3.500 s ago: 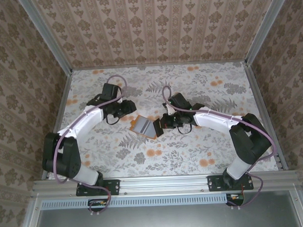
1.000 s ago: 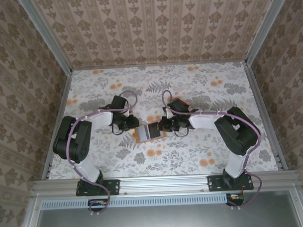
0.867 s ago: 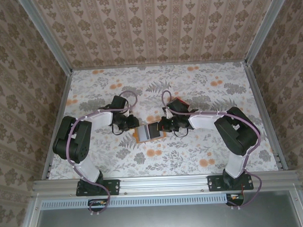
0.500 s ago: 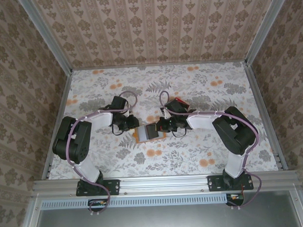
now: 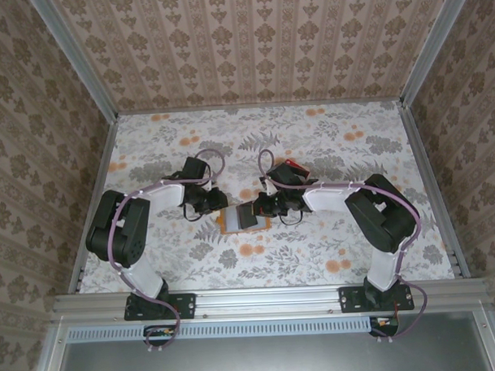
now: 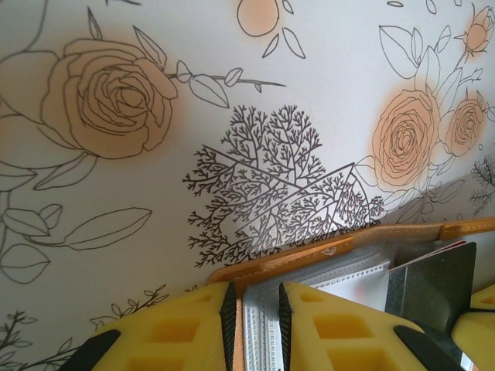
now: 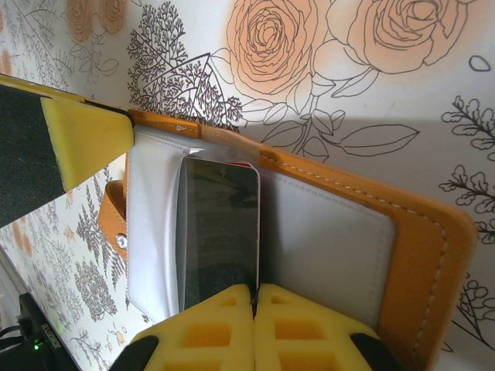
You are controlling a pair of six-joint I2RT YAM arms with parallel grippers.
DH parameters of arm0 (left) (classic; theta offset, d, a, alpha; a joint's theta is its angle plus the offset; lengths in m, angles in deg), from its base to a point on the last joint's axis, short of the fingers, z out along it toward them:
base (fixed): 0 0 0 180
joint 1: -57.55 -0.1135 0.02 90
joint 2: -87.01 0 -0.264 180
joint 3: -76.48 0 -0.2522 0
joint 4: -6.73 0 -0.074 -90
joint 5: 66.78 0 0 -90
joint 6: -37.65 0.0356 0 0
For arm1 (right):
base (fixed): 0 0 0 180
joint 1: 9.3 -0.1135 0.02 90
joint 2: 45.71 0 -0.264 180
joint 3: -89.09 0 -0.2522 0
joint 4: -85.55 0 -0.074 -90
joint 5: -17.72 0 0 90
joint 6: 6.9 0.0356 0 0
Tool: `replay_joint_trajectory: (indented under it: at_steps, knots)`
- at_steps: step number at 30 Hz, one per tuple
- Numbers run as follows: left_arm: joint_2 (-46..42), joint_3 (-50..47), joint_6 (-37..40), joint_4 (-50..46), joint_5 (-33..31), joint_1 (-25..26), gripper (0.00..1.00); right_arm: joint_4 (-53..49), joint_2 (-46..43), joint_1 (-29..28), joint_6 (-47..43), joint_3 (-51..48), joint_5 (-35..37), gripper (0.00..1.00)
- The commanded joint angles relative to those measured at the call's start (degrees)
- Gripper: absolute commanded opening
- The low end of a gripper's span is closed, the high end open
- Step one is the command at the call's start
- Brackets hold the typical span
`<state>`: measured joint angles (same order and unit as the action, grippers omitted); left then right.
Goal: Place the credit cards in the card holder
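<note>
One card holder lies open mid-tabletop. Orange outside with a stitched rim, grey lining up, clear sleeves along its left part. It sits well apart from the patterned walls and the near rail. The floral surface is free on its far and near sides.

Black card sits part-way in the grey pocket. It is glossy with rounded corners, and a thin red sliver shows at its far edge.

Both claws crowd the holder's two ends:
- Right claw is pinched tight on the black card's near edge, pads almost touching.
- Left claw is nearly closed, clamped on the holder's left edge, with the orange edge and a sleeve between its fingers.

Red card lies flat just beyond the right arm, apart from the holder.
</note>
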<state>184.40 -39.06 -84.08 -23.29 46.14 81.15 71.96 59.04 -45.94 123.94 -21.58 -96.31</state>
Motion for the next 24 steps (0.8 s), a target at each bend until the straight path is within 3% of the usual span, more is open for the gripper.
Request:
replay_joint_trajectory:
  at_steps: [1, 14, 18, 24]
  knots:
    - [2.51, -2.16, -0.18, -5.12, -1.56, 1.11, 0.23, -3.39, 0.31, -0.56, -1.32, 1.29, 2.88, 0.10]
    - [2.46, -1.61, -0.16, -5.38, -1.47, 1.06, 0.23, -4.51, 1.10, -1.52, -2.34, 2.80, 2.81, 0.35]
    - [2.55, -1.83, -0.18, -5.12, -1.47, 1.10, 0.23, -8.27, 1.20, -2.51, -4.61, 4.26, 6.93, 0.33]
    - [2.81, -2.15, -0.28, -4.75, -1.38, 1.10, 0.23, -11.81, 1.51, -3.69, -6.69, 5.15, 11.35, 0.15]
